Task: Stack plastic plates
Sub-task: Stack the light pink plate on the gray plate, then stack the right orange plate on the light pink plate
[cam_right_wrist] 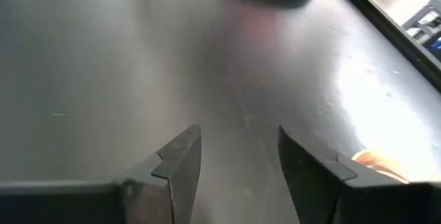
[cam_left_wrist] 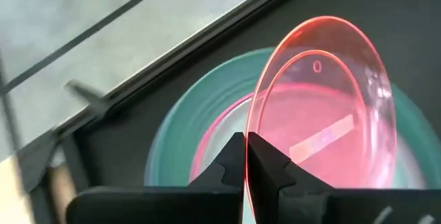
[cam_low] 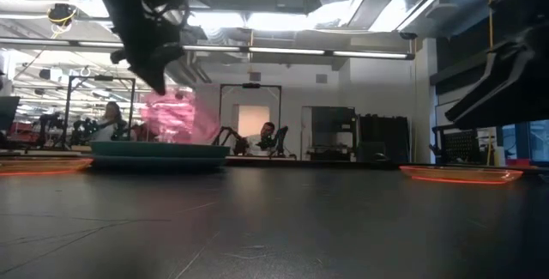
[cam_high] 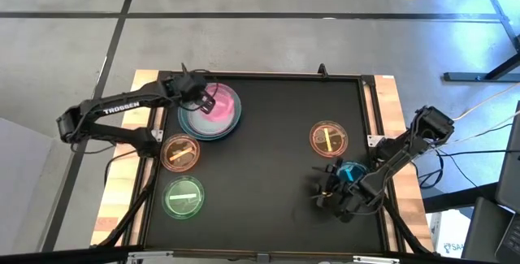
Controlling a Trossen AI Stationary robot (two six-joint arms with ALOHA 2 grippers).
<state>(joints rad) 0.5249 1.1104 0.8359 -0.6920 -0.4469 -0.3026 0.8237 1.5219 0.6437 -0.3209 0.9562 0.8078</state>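
My left gripper (cam_high: 195,95) is at the far left of the table, shut on a translucent pink plate (cam_left_wrist: 324,114) with a pale bar mark. It holds the plate tilted over a stack of larger plates (cam_high: 215,114), teal and blue below, opaque pink on top. The tilted pink plate (cam_low: 171,114) shows above the teal stack (cam_low: 159,152) in the low view. My right gripper (cam_high: 331,195) hovers open over bare mat (cam_right_wrist: 238,148) near the table's near right corner, touching nothing. Three small translucent plates lie flat: brown-orange (cam_high: 180,152), green (cam_high: 184,196), orange (cam_high: 328,138). My left gripper pinches the translucent pink plate's rim (cam_left_wrist: 249,131) between its two fingers (cam_left_wrist: 231,162). The fingers come slanting down from the table's left. The plate stands steeply tilted on edge over the stack; whether its lower edge rests on the stack, I cannot tell.
A black mat (cam_high: 276,175) covers the table inside a wooden border (cam_high: 390,93). A small blue thing (cam_high: 349,170) shows beside my right arm. The mat's middle is bare. People sit in the room beyond the table (cam_low: 107,120).
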